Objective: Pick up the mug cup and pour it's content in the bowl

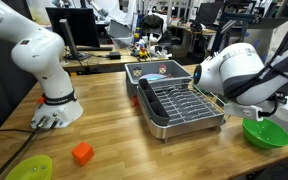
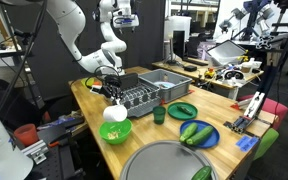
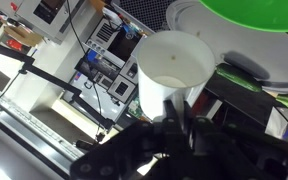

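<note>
My gripper is shut on the white mug cup, which fills the middle of the wrist view with its open mouth showing; I cannot see any content in it. The green bowl's rim shows at the top right of that view. In an exterior view the cup hangs tilted in the gripper directly above the green bowl near the table's front edge. In an exterior view the bowl sits at the right, and the cup shows beside the gripper.
A metal dish rack stands beside the bowl, with a grey bin behind it. A small green cup, green plate and blue plate lie nearby. An orange block and lime-green dish lie farther off.
</note>
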### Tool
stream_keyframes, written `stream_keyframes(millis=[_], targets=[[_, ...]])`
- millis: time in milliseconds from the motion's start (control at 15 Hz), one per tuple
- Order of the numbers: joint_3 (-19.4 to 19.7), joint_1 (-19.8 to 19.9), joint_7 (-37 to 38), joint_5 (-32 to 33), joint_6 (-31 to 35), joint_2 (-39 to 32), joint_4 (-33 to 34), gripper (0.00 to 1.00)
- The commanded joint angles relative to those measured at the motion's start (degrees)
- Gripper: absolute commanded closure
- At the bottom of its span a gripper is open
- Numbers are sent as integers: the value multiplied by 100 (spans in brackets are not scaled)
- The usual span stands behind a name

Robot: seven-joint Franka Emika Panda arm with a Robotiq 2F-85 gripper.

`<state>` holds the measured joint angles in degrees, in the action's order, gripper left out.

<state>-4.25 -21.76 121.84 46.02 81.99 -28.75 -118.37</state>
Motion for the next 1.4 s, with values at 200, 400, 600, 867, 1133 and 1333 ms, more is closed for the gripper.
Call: stream_keyframes(millis=[200, 400, 600, 867, 1133, 1333], targets=[[-120, 125, 202, 48, -337, -211, 285, 98], [-166, 258, 41, -24, 11, -112, 230, 98], [-204, 453, -103, -60, 605, 78, 62, 98], [-189, 779, -328, -124, 1652, 342, -191, 98], [-112, 1125, -573, -317, 2497, 870, -712, 98], [-50, 1321, -752, -484, 2989, 1392, -1202, 98]])
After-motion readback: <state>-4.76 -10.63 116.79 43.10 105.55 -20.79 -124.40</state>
